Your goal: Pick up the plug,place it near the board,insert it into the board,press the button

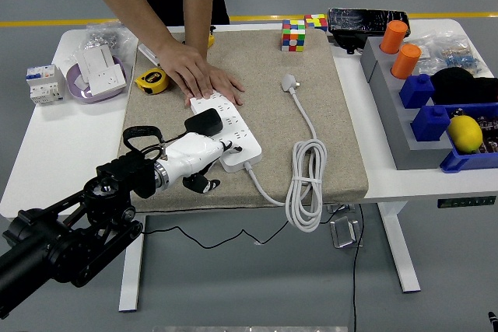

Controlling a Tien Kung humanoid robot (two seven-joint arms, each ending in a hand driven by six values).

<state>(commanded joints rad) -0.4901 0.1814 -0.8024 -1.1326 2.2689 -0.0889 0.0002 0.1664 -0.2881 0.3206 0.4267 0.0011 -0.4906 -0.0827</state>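
Bright, even overhead light. Soft short shadows under coiled cable (pixel 306 184), lower centre. No glare. Sharp focus throughout; slight blur lower-left corner.

You saw a white power strip (pixel 230 131) lying on a beige, felt-like mat (pixel 257 106), itself on the white table (pixel 54 153). The plug (pixel 203 122) on the strip's left end was black; the strip's own cable (pixel 306 184) and plug head were white. The left hand (pixel 191 157) had a white shell with black fingertips, on a black arm. At far left, a yellow tape measure (pixel 151 79) and a purple dish (pixel 89 83). Far centre, two cubes (pixel 293 35) in a multicoloured square pattern. At right, two orange cylinders (pixel 394 36), blue blocks (pixel 417 89) on a grey tray (pixel 405 138), and a yellow lemon-like fruit (pixel 465 133).
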